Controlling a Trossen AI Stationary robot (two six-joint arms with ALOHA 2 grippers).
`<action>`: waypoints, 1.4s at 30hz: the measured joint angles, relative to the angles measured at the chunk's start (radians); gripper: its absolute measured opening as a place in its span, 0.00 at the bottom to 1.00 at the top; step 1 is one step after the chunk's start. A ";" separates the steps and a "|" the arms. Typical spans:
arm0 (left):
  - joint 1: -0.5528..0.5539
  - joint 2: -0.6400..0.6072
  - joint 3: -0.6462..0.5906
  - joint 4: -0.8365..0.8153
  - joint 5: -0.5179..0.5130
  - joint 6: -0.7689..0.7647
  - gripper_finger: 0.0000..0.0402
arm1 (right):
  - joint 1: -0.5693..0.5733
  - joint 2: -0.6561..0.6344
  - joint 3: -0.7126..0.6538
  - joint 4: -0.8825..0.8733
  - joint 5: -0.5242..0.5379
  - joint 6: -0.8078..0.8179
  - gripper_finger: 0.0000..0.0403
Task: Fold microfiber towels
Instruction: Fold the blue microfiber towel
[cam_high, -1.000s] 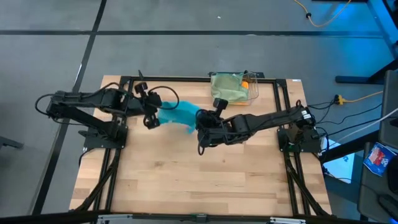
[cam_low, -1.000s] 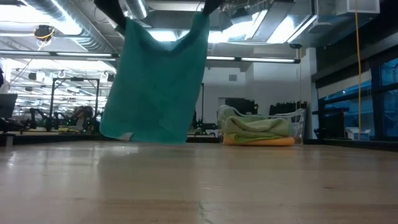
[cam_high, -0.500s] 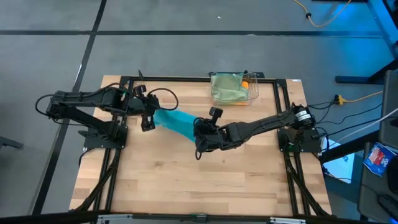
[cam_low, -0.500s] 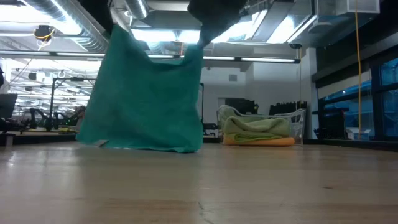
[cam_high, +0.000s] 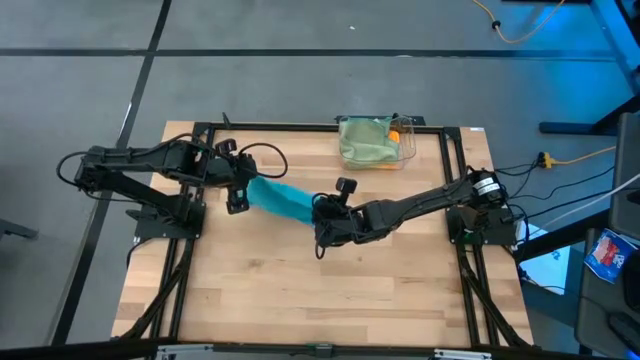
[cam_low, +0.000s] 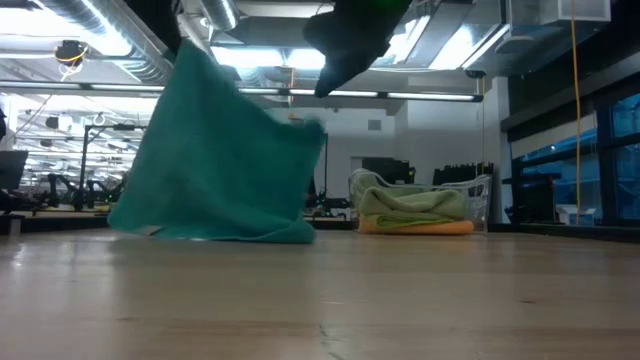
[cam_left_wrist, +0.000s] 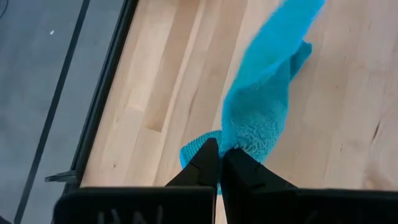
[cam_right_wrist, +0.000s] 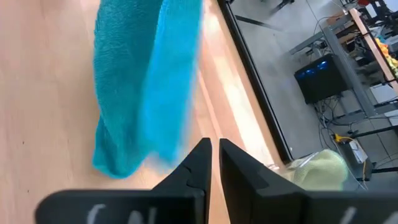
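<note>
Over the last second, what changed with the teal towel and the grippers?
The right gripper let go of its corner of the teal towel; that side dropped and the lower edge spread onto the table. The left gripper stays shut on its corner, held high. The folded towels in the clear bin are unchanged.
</note>
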 joint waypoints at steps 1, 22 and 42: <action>0.000 0.000 0.000 0.000 0.000 0.000 0.00 | 0.000 0.000 0.000 0.002 0.000 0.000 0.09; -0.001 0.000 -0.001 -0.003 0.001 0.002 0.00 | -0.085 0.079 -0.090 0.390 -0.376 0.014 0.48; -0.002 0.000 -0.029 0.001 -0.001 0.001 0.00 | -0.100 0.325 -0.077 0.763 -0.352 -0.193 0.50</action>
